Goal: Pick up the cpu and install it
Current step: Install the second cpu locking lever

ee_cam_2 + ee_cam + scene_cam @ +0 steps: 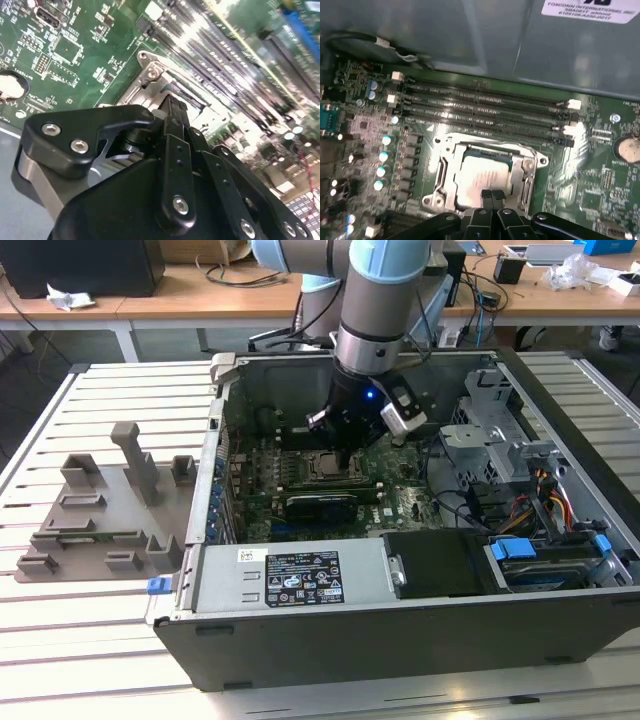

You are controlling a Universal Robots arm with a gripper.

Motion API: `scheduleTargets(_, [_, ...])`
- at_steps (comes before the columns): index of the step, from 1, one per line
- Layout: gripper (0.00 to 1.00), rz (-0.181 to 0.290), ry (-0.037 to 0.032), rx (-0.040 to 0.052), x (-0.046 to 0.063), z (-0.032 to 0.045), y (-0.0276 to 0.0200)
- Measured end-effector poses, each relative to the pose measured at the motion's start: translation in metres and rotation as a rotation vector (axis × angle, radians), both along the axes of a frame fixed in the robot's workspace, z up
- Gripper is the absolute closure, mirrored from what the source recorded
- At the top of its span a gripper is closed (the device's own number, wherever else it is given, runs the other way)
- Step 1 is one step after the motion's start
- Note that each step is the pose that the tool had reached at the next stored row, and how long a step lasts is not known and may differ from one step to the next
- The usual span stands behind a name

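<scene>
The gripper (491, 196) is hanging low inside the open computer case (400, 640), its fingertips drawn narrowly together just above the near edge of the cpu (482, 175), gripping nothing. The cpu is lying flat inside the metal socket frame (442, 172) on the motherboard (590, 170), beside the memory slots (480, 107). Done well, this step is calling for a square, level seat with no pressing force. The case is also housing drive cages (500, 425) and cabling.
</scene>
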State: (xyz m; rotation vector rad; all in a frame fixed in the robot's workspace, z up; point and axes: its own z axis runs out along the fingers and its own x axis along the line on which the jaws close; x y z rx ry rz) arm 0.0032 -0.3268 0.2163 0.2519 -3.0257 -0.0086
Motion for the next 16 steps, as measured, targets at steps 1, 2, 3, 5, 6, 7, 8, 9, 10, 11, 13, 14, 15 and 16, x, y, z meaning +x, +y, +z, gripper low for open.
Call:
scheduleTargets(1, [0.89,0.000,-0.0001,-0.0038,0.000,0.0031,0.0007])
scheduleTargets(2, [0.89,0.000,0.0000,-0.0041,0.000,0.0115,0.0016])
scheduleTargets(3, [0.89,0.000,-0.0001,-0.0041,0.000,0.0159,0.0018])
scheduleTargets(5, [0.89,0.000,-0.0001,-0.0039,0.000,0.0262,0.0021])
scheduleTargets(6, [0.89,0.000,-0.0001,-0.0040,0.000,0.0311,0.0022])
scheduleTargets(7, [0.89,0.000,0.0000,-0.0040,0.000,0.0387,0.0021])
scheduleTargets(8, [0.89,0.000,-0.0001,-0.0039,0.000,0.0448,0.0022])
scheduleTargets(9, [0.89,0.000,-0.0001,-0.0033,0.000,0.0508,0.0021])
scheduleTargets(10, [0.89,0.000,-0.0001,-0.0024,0.000,0.0524,0.0021])
scheduleTargets(11, [0.89,0.000,-0.0002,-0.0018,0.000,0.0525,0.0022])
scheduleTargets(13, [0.89,0.000,-0.0001,-0.0020,0.000,0.0526,0.0022])
scheduleTargets(14, [0.89,0.000,-0.0001,-0.0019,0.000,0.0526,0.0022])
scheduleTargets(15, [0.89,0.000,-0.0001,-0.0019,0.000,0.0526,0.0022])
scheduleTargets(16, [0.89,0.000,-0.0001,-0.0018,0.000,0.0526,0.0022])
